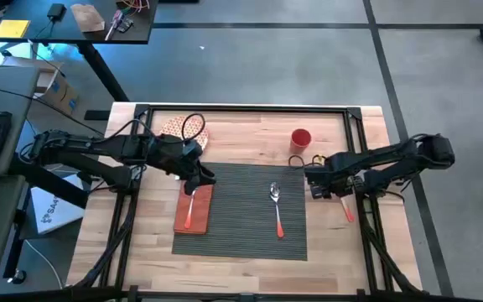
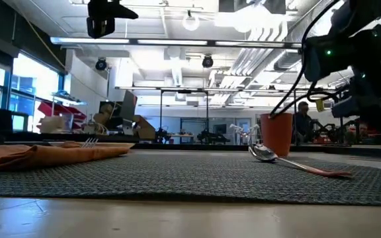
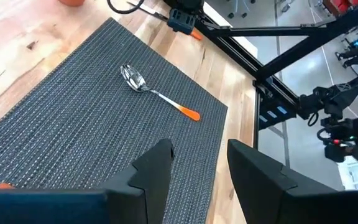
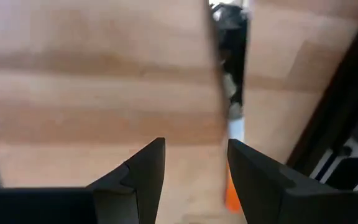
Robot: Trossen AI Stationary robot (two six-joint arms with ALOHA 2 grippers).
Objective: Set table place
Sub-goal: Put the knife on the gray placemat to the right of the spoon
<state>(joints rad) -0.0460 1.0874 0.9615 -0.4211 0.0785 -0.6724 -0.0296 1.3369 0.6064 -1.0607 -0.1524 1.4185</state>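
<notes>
The right gripper (image 1: 315,186), fingers apart, hovers beside an orange-handled utensil (image 1: 345,210) lying lengthwise on the table (image 1: 250,130) just right of the placemat (image 1: 241,210); the left gripper (image 1: 199,178), open, waits over the napkin (image 1: 194,210).

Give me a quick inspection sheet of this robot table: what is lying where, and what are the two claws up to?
Surface: light wooden table, black rail frame.
Job's things: grey placemat; spoon on it; orange napkin with a fork on top at its left edge; red cup and patterned plate behind; orange-handled utensil on bare wood to the right.
Clutter: nothing seen.
Grippers: left gripper over the napkin, jaws open; right gripper above that utensil, jaws open.
Cables: loops on both arms.
Surroundings: desks, cardboard box.
</notes>
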